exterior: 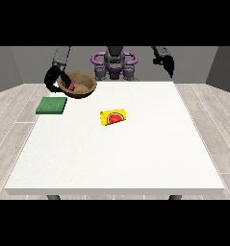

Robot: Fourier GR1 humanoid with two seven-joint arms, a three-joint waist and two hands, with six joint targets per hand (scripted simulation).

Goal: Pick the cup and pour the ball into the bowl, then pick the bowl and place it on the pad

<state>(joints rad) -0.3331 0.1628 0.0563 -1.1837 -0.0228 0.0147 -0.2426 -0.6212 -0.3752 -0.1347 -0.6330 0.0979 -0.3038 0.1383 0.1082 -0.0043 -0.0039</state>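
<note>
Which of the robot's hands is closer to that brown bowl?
Its right hand. That hand, at the view's left, is at the bowl, on its rim. The hand at the view's right hangs far across the table.

Grey torso — purple loops at waist — black hands, grey arms.

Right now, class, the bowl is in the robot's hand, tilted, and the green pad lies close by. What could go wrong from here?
1. The bowl is tilted with its opening facing the camera, so the red ball inside might roll out.
2. The hand at the view's left holds only the rim; the bowl may swing or slip.
3. The green pad sits at the table's left edge, so a misjudged placement could leave the bowl overhanging.
</note>
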